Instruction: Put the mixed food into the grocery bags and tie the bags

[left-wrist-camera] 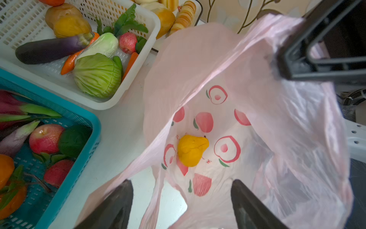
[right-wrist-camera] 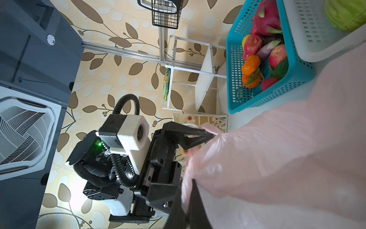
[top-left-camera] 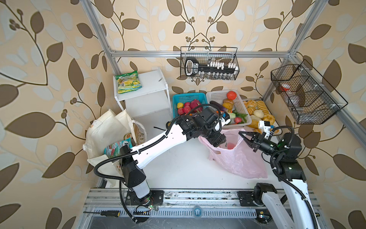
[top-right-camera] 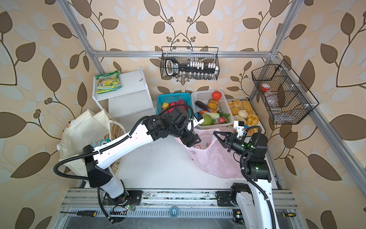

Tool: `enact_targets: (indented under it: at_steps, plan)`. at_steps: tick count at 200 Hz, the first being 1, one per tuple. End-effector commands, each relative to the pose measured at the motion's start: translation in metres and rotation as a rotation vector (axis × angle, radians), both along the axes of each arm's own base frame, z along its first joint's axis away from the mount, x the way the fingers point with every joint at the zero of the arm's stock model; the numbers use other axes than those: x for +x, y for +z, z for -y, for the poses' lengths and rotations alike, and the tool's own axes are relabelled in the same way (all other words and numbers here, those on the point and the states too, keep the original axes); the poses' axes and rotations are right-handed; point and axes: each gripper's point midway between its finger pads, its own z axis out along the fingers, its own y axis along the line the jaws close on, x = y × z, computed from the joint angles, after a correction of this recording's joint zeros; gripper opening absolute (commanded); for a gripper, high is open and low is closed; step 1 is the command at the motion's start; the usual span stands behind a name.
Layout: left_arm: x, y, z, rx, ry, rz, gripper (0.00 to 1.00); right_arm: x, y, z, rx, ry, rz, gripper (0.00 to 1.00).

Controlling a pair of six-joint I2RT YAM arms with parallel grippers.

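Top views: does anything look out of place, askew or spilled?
Nothing looks spilled. The cream canvas tote lies slumped at the left side of the table, with a teal-red snack packet showing in its mouth. A screwdriver lies loose on the front rail.

The pink plastic bag (top-left-camera: 243,160), thin, translucent and printed with red peaches, stands at four o'clock on the bench (top-left-camera: 178,166), mouth open upward. A yellow toy fruit (left-wrist-camera: 192,150) lies on its bottom. The cream canvas tote (top-left-camera: 103,132) slumps at nine o'clock, with a teal-red snack packet (top-left-camera: 115,149) and a gold-topped can (top-left-camera: 127,136) showing in its mouth. A magenta dragon fruit (top-left-camera: 195,104) lies at twelve o'clock.
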Motion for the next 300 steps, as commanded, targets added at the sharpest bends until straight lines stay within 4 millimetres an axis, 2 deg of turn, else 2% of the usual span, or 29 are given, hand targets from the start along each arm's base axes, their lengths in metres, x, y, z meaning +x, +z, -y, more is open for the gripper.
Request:
enact_targets:
  at_steps: [1, 32, 41, 43, 46, 61, 74, 86, 100, 111, 122, 139, 154, 192, 213, 226, 231, 263, 300]
  plan:
    - [-0.007, 0.033, -0.005, -0.083, 0.002, 0.057, 0.81, 0.000, -0.005, 0.000, 0.005, 0.003, 0.009, 0.00]
    - [0.003, 0.051, -0.030, -0.139, 0.153, 0.113, 0.83, 0.000, -0.053, 0.003, -0.067, -0.004, -0.070, 0.00]
    - [0.002, 0.050, -0.037, -0.158, 0.176, 0.107, 0.84, -0.001, -0.067, 0.005, -0.100, -0.016, -0.092, 0.00]
    - [0.000, 0.060, -0.042, -0.184, 0.181, 0.118, 0.84, -0.001, -0.070, 0.006, -0.106, -0.020, -0.097, 0.00]
    - [-0.002, 0.064, -0.046, -0.201, 0.190, 0.121, 0.84, -0.001, -0.075, 0.007, -0.113, -0.021, -0.106, 0.00]
    - [-0.004, 0.073, -0.062, -0.266, 0.253, 0.112, 0.87, -0.002, -0.087, 0.010, -0.131, -0.031, -0.132, 0.00]
    - [-0.002, 0.077, -0.079, -0.307, 0.326, 0.107, 0.90, -0.001, -0.086, 0.011, -0.131, -0.037, -0.127, 0.00]
    - [0.005, 0.065, -0.099, -0.308, 0.422, 0.083, 0.91, -0.002, -0.078, 0.010, -0.132, -0.031, -0.101, 0.00]
    - [0.018, 0.033, -0.125, -0.281, 0.552, -0.009, 0.91, -0.005, -0.064, 0.008, -0.141, -0.014, -0.062, 0.00]
    - [0.026, 0.003, -0.140, -0.267, 0.622, -0.125, 0.87, -0.007, -0.062, 0.009, -0.174, -0.016, -0.054, 0.00]
    - [0.027, -0.021, -0.146, -0.242, 0.643, -0.195, 0.80, -0.011, -0.071, 0.012, -0.228, -0.024, -0.085, 0.00]
    - [0.018, -0.055, -0.140, -0.188, 0.606, -0.274, 0.73, -0.014, -0.089, 0.019, -0.310, -0.042, -0.137, 0.00]
    - [0.010, -0.078, -0.133, -0.165, 0.583, -0.356, 0.66, -0.013, -0.098, 0.022, -0.328, -0.052, -0.165, 0.00]
    - [-0.005, -0.133, -0.118, -0.138, 0.577, -0.523, 0.67, -0.008, -0.099, 0.026, -0.326, -0.079, -0.161, 0.00]
    - [-0.015, -0.157, -0.100, -0.096, 0.529, -0.540, 0.70, -0.005, -0.101, 0.028, -0.304, -0.097, -0.171, 0.00]
    - [-0.018, -0.164, -0.085, -0.111, 0.495, -0.550, 0.72, -0.004, -0.104, 0.031, -0.302, -0.113, -0.184, 0.00]
    - [-0.018, -0.176, -0.080, -0.094, 0.500, -0.568, 0.73, -0.004, -0.106, 0.032, -0.303, -0.120, -0.191, 0.00]
    - [-0.013, -0.176, -0.046, -0.191, 0.461, -0.607, 0.76, -0.007, -0.123, 0.040, -0.315, -0.151, -0.238, 0.00]
    - [-0.016, -0.171, -0.016, -0.309, 0.375, -0.698, 0.80, -0.009, -0.130, 0.050, -0.322, -0.180, -0.248, 0.00]
